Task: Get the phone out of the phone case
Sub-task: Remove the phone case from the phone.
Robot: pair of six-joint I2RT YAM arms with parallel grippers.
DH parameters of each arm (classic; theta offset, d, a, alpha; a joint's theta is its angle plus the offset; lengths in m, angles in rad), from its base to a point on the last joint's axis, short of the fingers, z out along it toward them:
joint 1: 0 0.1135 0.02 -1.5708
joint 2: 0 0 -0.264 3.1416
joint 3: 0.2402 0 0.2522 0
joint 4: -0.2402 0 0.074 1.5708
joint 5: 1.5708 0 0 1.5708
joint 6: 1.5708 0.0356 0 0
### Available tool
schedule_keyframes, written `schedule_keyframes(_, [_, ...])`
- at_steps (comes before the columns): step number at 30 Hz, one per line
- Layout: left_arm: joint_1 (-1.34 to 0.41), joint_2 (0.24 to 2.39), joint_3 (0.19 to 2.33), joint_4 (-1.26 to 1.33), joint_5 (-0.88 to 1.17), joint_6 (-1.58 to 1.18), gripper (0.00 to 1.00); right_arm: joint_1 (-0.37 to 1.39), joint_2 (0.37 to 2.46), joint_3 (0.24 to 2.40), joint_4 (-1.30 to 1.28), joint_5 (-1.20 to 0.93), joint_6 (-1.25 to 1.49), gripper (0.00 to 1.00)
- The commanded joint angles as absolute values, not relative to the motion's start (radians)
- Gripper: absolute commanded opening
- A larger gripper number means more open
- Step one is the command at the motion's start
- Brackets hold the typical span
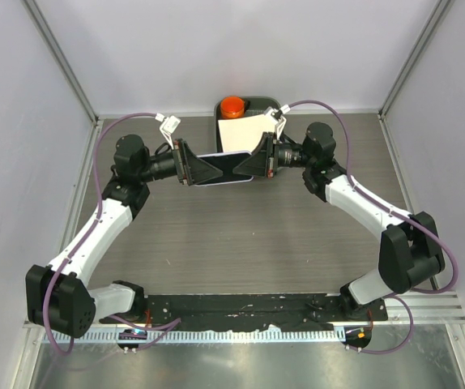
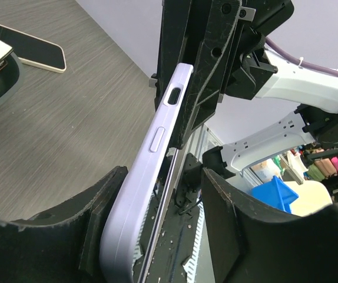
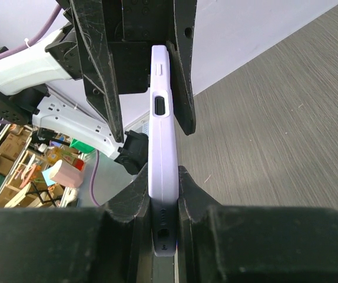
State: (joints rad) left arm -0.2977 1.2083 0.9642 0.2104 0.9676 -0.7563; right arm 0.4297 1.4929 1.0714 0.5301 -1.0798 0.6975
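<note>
Currently: lavender phone case [image 3: 162, 147], held above bench [image 1: 241, 243]; right pincer [image 3: 162, 183] clenches one end; left pincer [image 2: 160, 194] straddles other end, apparently loose, one pad [image 2: 96, 227] touching.

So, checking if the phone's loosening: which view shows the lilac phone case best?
Left wrist view: the lilac phone case runs across it, side buttons and an edge gap visible. Right wrist shows its narrow side; top view, a thin rim.

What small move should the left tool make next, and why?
Probably close the left tool more: the phone case rests against one finger, the other finger stands clear, and the right tool clamps the opposite end.
</note>
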Motion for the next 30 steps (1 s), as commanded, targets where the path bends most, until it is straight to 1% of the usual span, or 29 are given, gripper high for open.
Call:
schedule_keyframes(1, [-0.308,1.19,0.963,0.261,1.011,-0.769,0.54,0.426,1.494,1.132,0.64,-0.973,0.715,0.01])
schedule_keyframes(5, [-0.308,1.187,0.96,0.261,1.008,-0.765,0.48,0.425,1.496,1.129,0.643,-0.971,0.715,0.01])
schedule_keyframes(6, [-0.308,1.187,0.96,0.261,1.006,-0.765,0.45,0.426,1.494,1.131,0.643,-0.971,0.713,0.01])
schedule_keyframes(8, [-0.308,1.189,0.96,0.261,1.006,-0.765,0.44,0.426,1.493,1.129,0.644,-0.968,0.712,0.01])
schedule_keyframes(11, [-0.308,1.189,0.957,0.261,1.005,-0.764,0.38,0.426,1.494,1.132,0.644,-0.965,0.713,0.01])
schedule_keyframes(15, [-0.308,1.189,0.956,0.261,1.006,-0.759,0.22,0.425,1.493,1.137,0.646,-0.965,0.715,0.01])
schedule_keyframes(16, [-0.308,1.187,0.954,0.261,1.006,-0.759,0.22,0.425,1.493,1.137,0.644,-0.962,0.716,0.01])
schedule_keyframes(17, [-0.308,1.186,0.956,0.261,1.005,-0.758,0.25,0.426,1.493,1.135,0.646,-0.962,0.716,0.01])
schedule_keyframes(18, [-0.308,1.187,0.953,0.261,1.006,-0.756,0.35,0.428,1.493,1.137,0.644,-0.96,0.716,0.01])
schedule_keyframes(19, [-0.308,1.186,0.953,0.261,1.006,-0.755,0.38,0.426,1.493,1.137,0.644,-0.959,0.716,0.01])
schedule_keyframes(26, [-0.308,1.186,0.95,0.261,1.005,-0.752,0.41,0.426,1.49,1.135,0.646,-0.957,0.718,0.01])
schedule_keyframes(27, [-0.308,1.186,0.951,0.261,1.006,-0.752,0.44,0.425,1.489,1.137,0.644,-0.956,0.718,0.01])
schedule_keyframes(30, [-0.308,1.184,0.948,0.261,1.005,-0.75,0.49,0.426,1.489,1.135,0.644,-0.953,0.718,0.01])
